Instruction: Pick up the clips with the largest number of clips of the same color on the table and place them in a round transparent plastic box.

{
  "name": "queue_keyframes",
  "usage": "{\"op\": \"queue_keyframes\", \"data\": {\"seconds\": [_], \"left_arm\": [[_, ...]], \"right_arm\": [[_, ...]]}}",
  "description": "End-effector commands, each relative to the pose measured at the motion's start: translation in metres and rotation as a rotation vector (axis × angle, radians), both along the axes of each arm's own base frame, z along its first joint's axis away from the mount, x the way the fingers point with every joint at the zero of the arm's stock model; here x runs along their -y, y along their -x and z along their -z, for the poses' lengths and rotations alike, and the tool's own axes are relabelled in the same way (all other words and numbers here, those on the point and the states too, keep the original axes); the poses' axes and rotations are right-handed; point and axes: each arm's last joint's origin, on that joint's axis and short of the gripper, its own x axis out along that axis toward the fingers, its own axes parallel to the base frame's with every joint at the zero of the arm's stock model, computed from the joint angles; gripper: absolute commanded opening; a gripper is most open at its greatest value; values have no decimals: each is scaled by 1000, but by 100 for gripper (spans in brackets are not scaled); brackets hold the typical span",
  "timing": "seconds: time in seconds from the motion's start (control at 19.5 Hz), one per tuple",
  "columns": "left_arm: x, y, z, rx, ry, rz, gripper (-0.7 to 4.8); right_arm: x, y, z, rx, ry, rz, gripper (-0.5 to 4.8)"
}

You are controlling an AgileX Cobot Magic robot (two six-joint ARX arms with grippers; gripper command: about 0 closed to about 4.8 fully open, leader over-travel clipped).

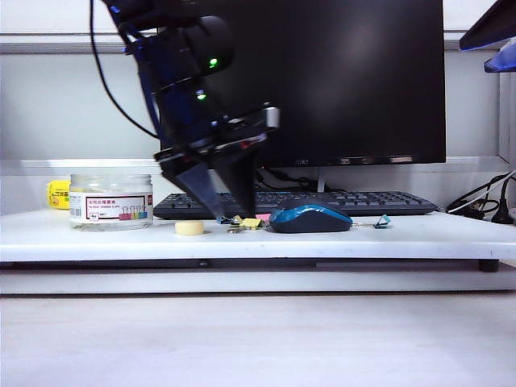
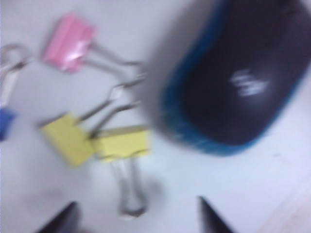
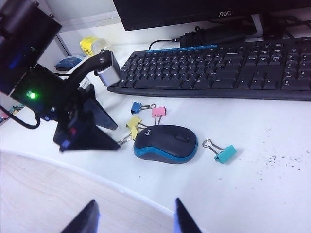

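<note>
Two yellow clips (image 2: 95, 141) lie touching on the desk (image 2: 252, 194), just beside the blue-and-black computer mouse (image 2: 233, 77), a pink clip (image 2: 70, 41) close by. Left pincer (image 2: 138, 218) hangs over them, jaws spread wide, holding nothing. Risk: closing here could catch both clips, or nudge the mouse. Round transparent plastic box (image 1: 110, 200) waits well apart. Right pincer (image 3: 133, 218) hangs back, partly open and empty.

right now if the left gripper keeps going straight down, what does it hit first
Most likely the yellow clips: the left gripper, jaws open, points down just over them, beside the mouse. Depth is blurry.
</note>
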Motion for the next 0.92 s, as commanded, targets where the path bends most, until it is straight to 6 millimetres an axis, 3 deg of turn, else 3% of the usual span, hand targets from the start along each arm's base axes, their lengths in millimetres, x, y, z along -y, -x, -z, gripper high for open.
{"op": "queue_keyframes", "data": {"seconds": [0.05, 0.77, 0.82, 0.87, 0.92], "left_arm": [[11, 2, -6, 67, 14, -10, 337], [21, -7, 5, 129, 25, -41, 326], [21, -7, 5, 130, 25, -41, 317], [21, -7, 5, 129, 25, -41, 227], [21, -7, 5, 128, 25, -40, 216]], "right_arm": [[0, 0, -3, 25, -2, -3, 203], [0, 0, -4, 26, -2, -3, 202], [0, 0, -4, 26, -2, -3, 202], [0, 0, -4, 26, -2, -3, 203], [0, 0, -4, 26, -2, -3, 203]]}}
